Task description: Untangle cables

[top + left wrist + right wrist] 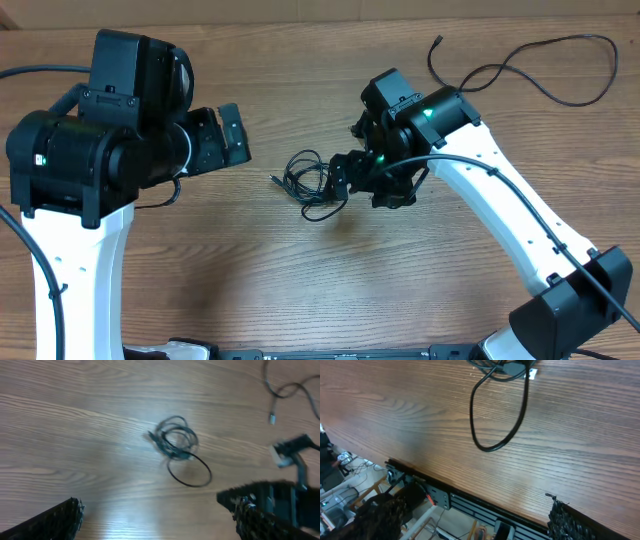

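Note:
A small coiled bundle of thin black cables [308, 183] lies mid-table, one loose loop trailing toward the front. My left gripper [238, 138] hovers to its left, open, with nothing between its fingers. The left wrist view shows the bundle [175, 440] ahead of the left gripper [157, 525], well apart from it. My right gripper [372, 188] sits just right of the bundle, open and empty. In the right wrist view the trailing loop [497, 415] and part of the bundle show, beyond the right gripper [475, 520]. A separate long cable [545, 75] snakes across the back right.
The separate cable's plug end [272, 417] shows in the left wrist view, top right. The table's front edge [445, 492] with a metal rail shows in the right wrist view. Thick arm cables hang along both white arms.

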`<action>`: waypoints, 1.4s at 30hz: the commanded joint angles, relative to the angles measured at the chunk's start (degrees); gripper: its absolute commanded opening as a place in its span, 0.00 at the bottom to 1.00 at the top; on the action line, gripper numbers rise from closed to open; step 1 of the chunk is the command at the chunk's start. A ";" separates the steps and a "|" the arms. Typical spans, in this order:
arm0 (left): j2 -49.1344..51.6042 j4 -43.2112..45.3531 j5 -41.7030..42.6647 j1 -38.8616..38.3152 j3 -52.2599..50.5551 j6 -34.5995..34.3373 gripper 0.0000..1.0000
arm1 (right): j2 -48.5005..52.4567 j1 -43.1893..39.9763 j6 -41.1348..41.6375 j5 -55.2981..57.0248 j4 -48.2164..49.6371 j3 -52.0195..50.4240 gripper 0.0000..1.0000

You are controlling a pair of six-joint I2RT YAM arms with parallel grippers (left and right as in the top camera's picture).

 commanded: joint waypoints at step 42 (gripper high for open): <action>0.50 3.91 2.86 3.50 -18.03 2.97 1.00 | 2.97 7.41 34.47 14.19 20.74 -13.22 0.37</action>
